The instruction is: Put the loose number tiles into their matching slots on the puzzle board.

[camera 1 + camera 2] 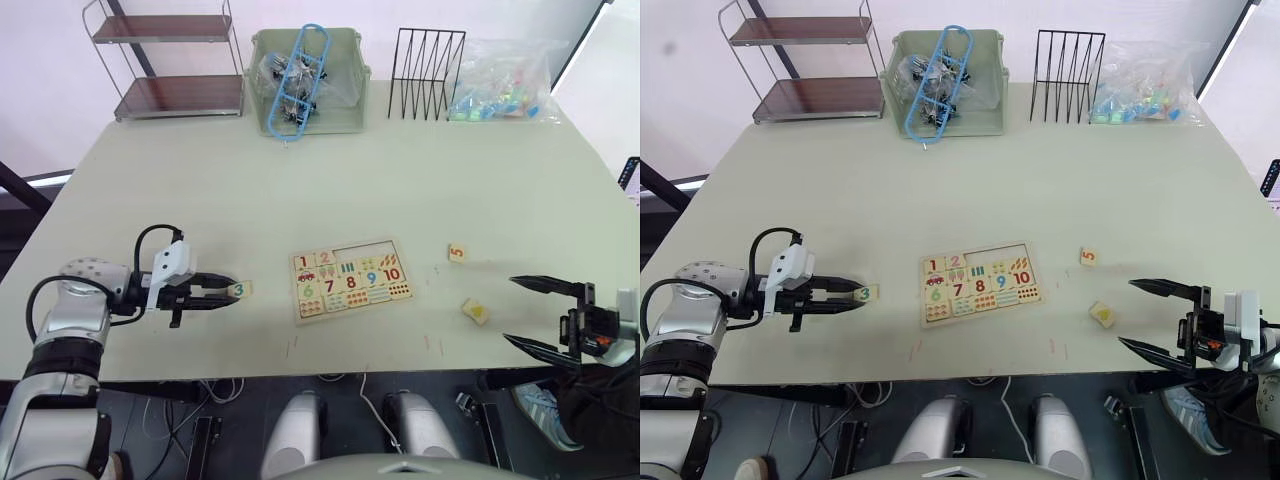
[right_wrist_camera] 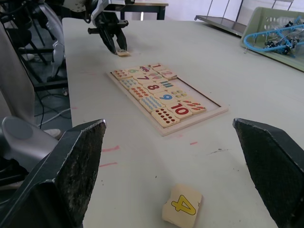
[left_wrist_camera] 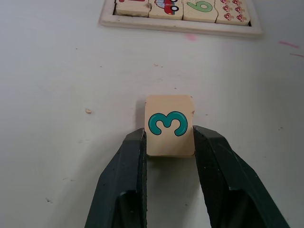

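The puzzle board [image 1: 350, 279] lies flat on the pale counter [image 1: 330, 180], a light-wood rectangle with a raised rim. Its upper row holds a red 1 and a pink 2 at the left end, and the rest of that row is bare pale wood, the open slots [image 1: 368, 247]. Below them come small counting pictures, then coloured numbers 6 to 10 with more pictures beneath.

Left of the board, the left claw [image 3: 169, 142] has its two black fingers closed against the sides of the 3 tile [image 3: 170, 125], a small square of light wood printed with a teal 3; the tile sits on the counter, apart from the board's left edge.

Right of the board, the 5 tile [image 1: 457, 252] lies face up with an orange digit. Nearer the counter's front edge than that, and also right of the board, the 4 tile [image 2: 182, 205] lies tilted with a yellow digit. The right claw [image 1: 540, 315] hangs wide open and empty, right of the 4 tile and apart from it.
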